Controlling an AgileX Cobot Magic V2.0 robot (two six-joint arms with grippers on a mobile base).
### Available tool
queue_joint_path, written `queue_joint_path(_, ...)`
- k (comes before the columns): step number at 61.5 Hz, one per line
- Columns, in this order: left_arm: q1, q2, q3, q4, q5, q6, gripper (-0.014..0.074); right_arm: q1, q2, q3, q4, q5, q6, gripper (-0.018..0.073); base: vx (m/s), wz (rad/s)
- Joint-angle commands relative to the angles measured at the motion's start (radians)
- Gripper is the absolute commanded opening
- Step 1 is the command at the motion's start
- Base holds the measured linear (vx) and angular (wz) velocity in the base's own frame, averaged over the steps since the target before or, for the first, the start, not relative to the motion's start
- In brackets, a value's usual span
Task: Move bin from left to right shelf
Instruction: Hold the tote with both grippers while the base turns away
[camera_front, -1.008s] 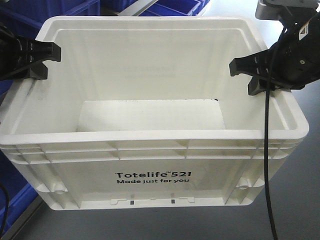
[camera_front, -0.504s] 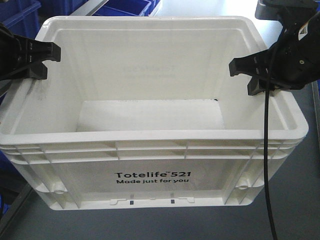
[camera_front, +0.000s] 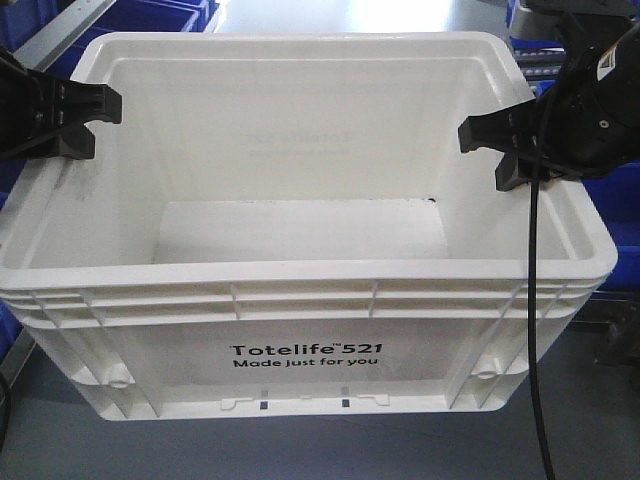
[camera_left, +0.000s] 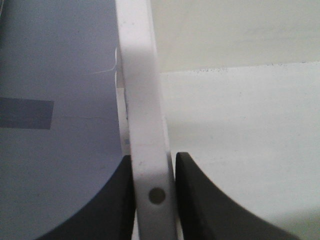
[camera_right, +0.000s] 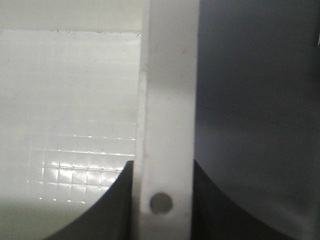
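Tightly, left claw and right claw pinch bin.

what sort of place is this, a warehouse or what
Probably a warehouse or stockroom. A large white bin marked Totelife 521 fills the view, blue storage bins sit behind it, and a plain grey surface lies below.

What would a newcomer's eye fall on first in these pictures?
A large white plastic bin fills the front view, empty, with black "Totelife 521" lettering on its near wall. A black left hand and black right hand each pinch a side rim.
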Motion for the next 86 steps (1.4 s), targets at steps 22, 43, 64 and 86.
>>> queue_joint_path(22,0.004,-0.042,-0.033,0.069,-0.083,0.015,-0.0006,-0.007,-0.055,-0.037,-0.048,-0.072,-0.019,0.005,0.2,-0.34)
queue_joint_path(43,0.004,-0.042,-0.033,0.069,-0.083,0.015,-0.0006,-0.007,-0.055,-0.037,-0.048,-0.072,-0.019,0.005,0.26,-0.13)
queue_joint_path(64,0.004,-0.042,-0.033,0.069,-0.083,0.015,-0.0006,-0.007,-0.055,-0.037,-0.048,-0.072,-0.019,0.005,0.33,0.05)
queue_joint_path(86,0.004,-0.042,-0.033,0.069,-0.083,0.015,-0.0006,-0.007,-0.055,-0.037,-0.048,-0.072,-0.019,0.005,0.37,0.01)
